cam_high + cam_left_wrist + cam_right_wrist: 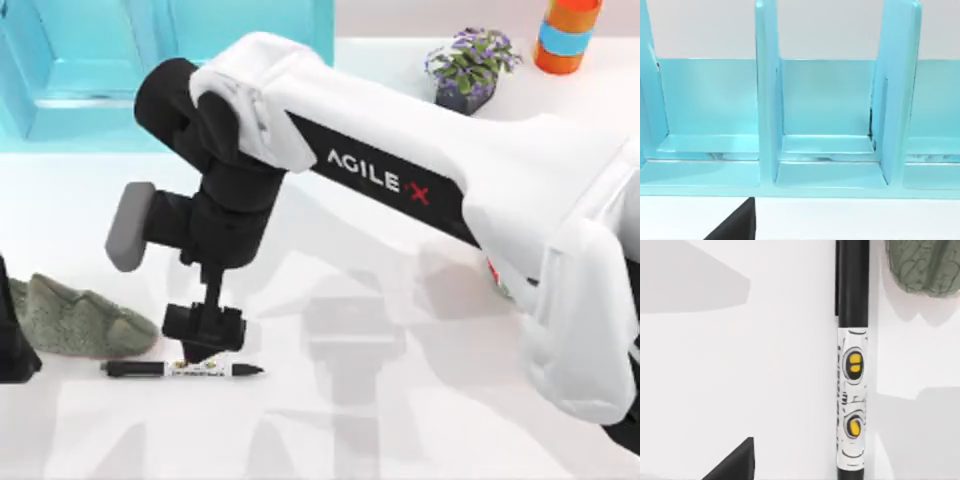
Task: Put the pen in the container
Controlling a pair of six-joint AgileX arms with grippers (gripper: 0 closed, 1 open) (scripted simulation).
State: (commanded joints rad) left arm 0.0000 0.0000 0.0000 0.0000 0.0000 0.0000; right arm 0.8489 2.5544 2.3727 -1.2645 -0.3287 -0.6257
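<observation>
White-barrelled pen (183, 369): flat on worktop (420, 420), near its front-left, beside grey-green rock (75, 318). Right gripper (203, 352) poised directly over barrel for a crosswise grasp; finger state cannot be told. Turquoise container (90, 70): back-left, awaiting pen.

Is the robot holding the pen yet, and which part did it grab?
Not that I can tell. The pen lies flat on the table, with the right gripper right above its white middle. Whether the fingers touch it cannot be told.

"AGILE·X" on right arm (400, 170)
</observation>
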